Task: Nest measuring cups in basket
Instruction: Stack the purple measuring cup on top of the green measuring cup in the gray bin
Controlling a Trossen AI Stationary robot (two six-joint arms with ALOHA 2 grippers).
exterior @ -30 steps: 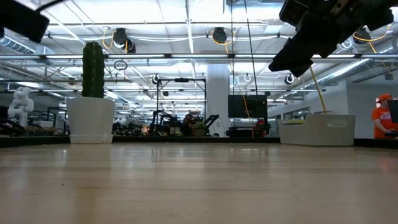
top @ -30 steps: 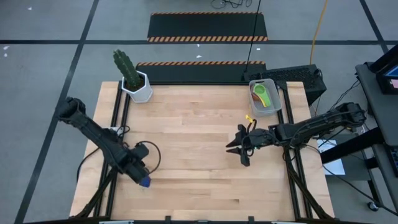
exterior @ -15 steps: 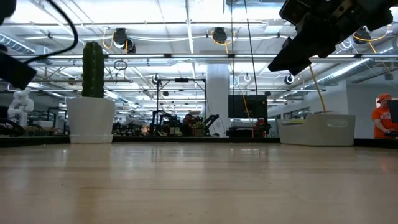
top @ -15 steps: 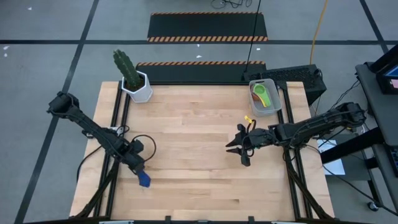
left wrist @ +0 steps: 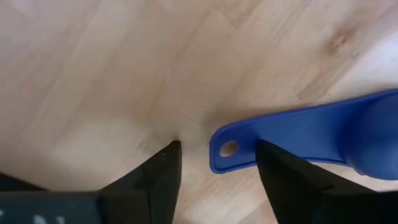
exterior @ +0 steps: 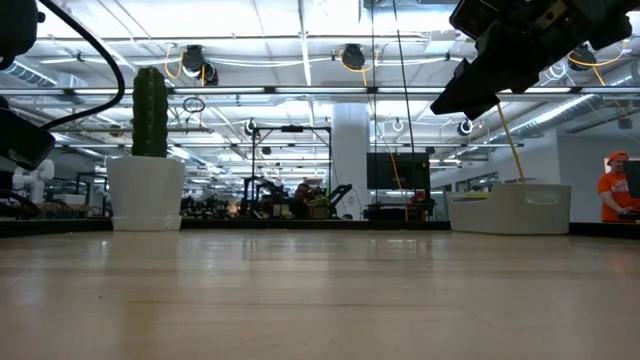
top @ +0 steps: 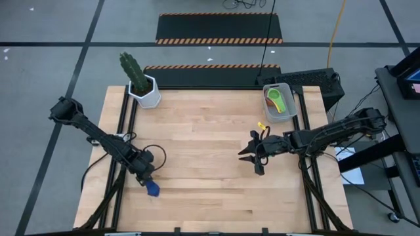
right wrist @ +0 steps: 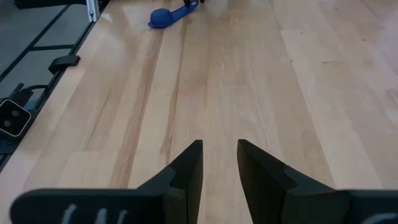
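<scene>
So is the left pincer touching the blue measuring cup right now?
Apart. In the left wrist view, the left pincer stands open, and bare wood shows between the left finger and the handle of the blue measuring cup, which lies flat on the table.

Green cactus (top: 130, 70) upright in a white hexagonal pot (top: 148, 92) at the far left corner of a pale wooden table (top: 203, 164), black-and-orange striped floor mats (top: 218, 28) beyond, person in orange (exterior: 618, 188) in the background

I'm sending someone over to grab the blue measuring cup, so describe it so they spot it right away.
Start at the wooden table, left side near the front edge, just past the left gripper. The blue measuring cup lies flat there, alone on bare wood; the other cups visible sit in the basket at the far right corner.
</scene>
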